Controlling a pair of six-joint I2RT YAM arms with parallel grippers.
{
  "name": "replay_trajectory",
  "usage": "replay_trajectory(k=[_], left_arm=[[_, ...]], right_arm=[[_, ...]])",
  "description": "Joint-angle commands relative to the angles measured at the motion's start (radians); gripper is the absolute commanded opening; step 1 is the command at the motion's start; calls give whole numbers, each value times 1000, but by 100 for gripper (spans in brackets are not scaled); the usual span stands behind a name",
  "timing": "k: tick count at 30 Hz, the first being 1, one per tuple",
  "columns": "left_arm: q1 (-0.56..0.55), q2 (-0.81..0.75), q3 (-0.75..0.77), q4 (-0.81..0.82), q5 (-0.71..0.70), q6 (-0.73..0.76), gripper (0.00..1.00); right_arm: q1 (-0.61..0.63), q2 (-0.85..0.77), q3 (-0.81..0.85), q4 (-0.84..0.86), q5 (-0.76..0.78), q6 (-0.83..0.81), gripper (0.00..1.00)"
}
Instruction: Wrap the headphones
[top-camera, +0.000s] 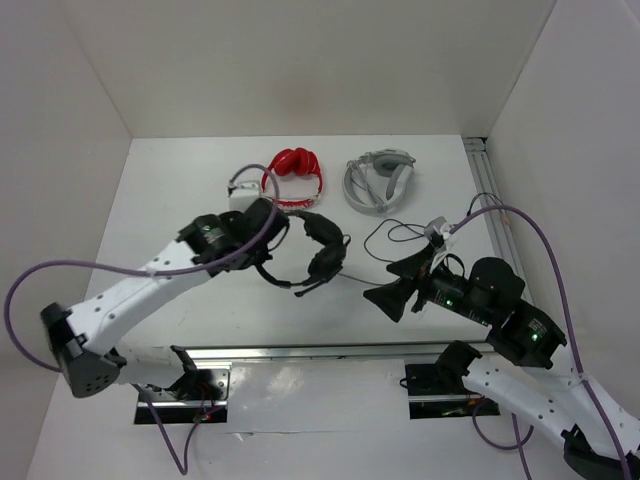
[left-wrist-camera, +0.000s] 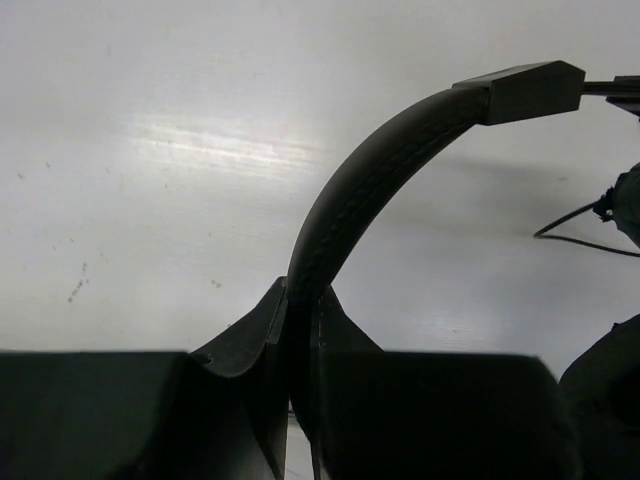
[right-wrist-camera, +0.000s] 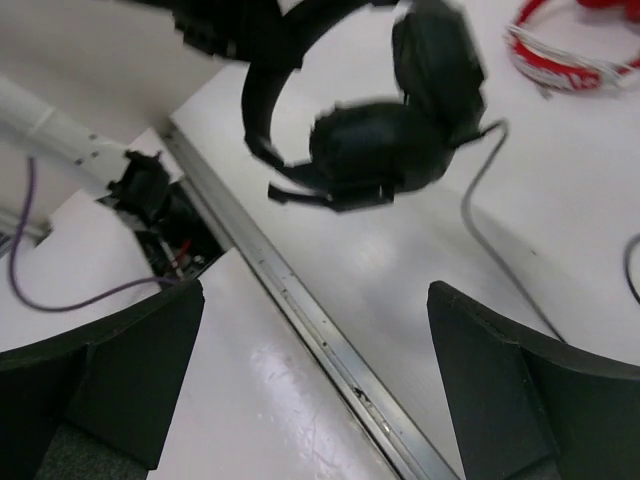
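White counter (top-camera: 180, 200); my left end effector (left-wrist-camera: 300, 310) clamps the headphones (top-camera: 320, 245) by the headband (left-wrist-camera: 370, 170), cable (right-wrist-camera: 468, 180) trailing toward my wide-open right end effector (top-camera: 400, 283).

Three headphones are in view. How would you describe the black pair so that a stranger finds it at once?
Over the white table, nearer the arms than the red headphones and the grey-white headphones, find the black headphones, headband pinched in the left gripper. Only this pair is black, with a long thin cable trailing.
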Motion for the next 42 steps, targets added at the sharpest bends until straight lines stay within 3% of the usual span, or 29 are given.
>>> replay_trajectory(k=[1, 3, 5, 9, 15, 26, 28, 33, 42], left_arm=[[24, -126, 172, -163, -33, 45, 0], [35, -171, 287, -215, -43, 59, 0], [58, -194, 358, -286, -52, 71, 0], [110, -226, 506, -318, 13, 149, 0], [143, -237, 589, -329, 89, 211, 0], [163, -246, 679, -352, 210, 261, 0], [163, -246, 701, -352, 224, 261, 0], [163, -323, 728, -277, 214, 205, 0], [163, -252, 905, -266, 214, 182, 0]], right_arm=[[-3, -37, -39, 163, -240, -79, 100], [-3, -80, -59, 249, -266, -79, 100], [-3, -91, -72, 307, -188, -66, 100], [-3, -7, -52, 382, -128, -80, 100], [-3, 161, -96, 609, -150, -129, 100], [-3, 446, -90, 809, -149, -168, 99], [-3, 478, -124, 855, -112, -158, 89], [-12, 499, -212, 936, -109, -136, 30], [-12, 529, -294, 1027, -154, -126, 38]])
